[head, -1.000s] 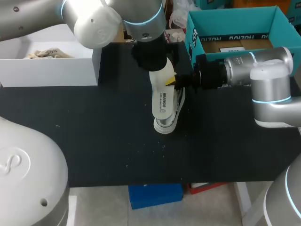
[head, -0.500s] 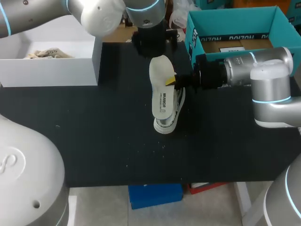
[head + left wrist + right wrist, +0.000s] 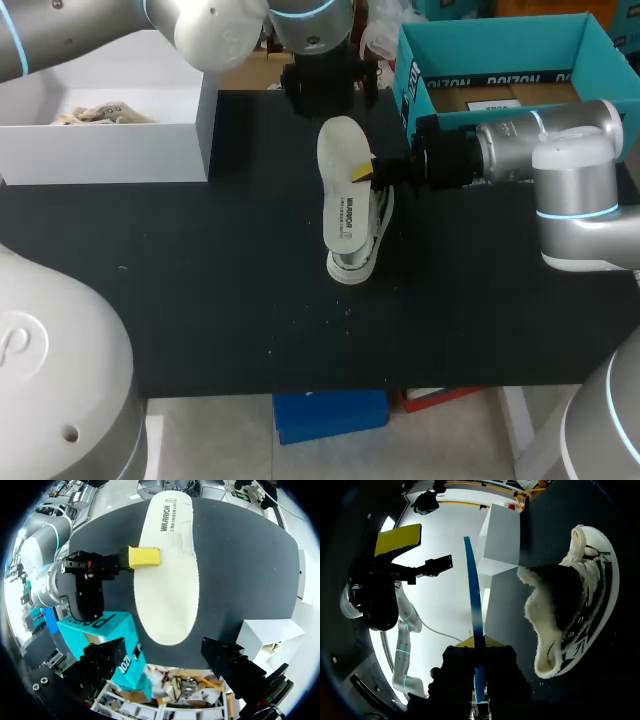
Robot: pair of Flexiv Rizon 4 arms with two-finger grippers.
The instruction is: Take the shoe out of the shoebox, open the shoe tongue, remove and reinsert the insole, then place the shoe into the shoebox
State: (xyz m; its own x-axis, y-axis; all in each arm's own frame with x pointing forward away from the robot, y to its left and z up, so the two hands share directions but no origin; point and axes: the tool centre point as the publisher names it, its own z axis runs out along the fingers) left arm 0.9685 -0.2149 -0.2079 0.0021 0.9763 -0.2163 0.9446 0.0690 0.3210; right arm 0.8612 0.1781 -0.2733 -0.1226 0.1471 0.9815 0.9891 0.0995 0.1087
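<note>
Right claw (image 3: 363, 172) pinches the one insole (image 3: 341, 190), lying near-to-far over the single shoe (image 3: 362, 255), broad end farthest; left claw (image 3: 165, 661) gapes empty.

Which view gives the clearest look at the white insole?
Left wrist view: the white insole shows face-on, whole outline visible, right gripper pinching its edge. Head view shows it overlapping the white sneaker; right wrist view only a thin blue edge.

Black table (image 3: 200, 300): shoe (image 3: 353, 264) mid-table, white box (image 3: 100, 152) left rear, teal shoebox (image 3: 500, 50) right rear.
</note>
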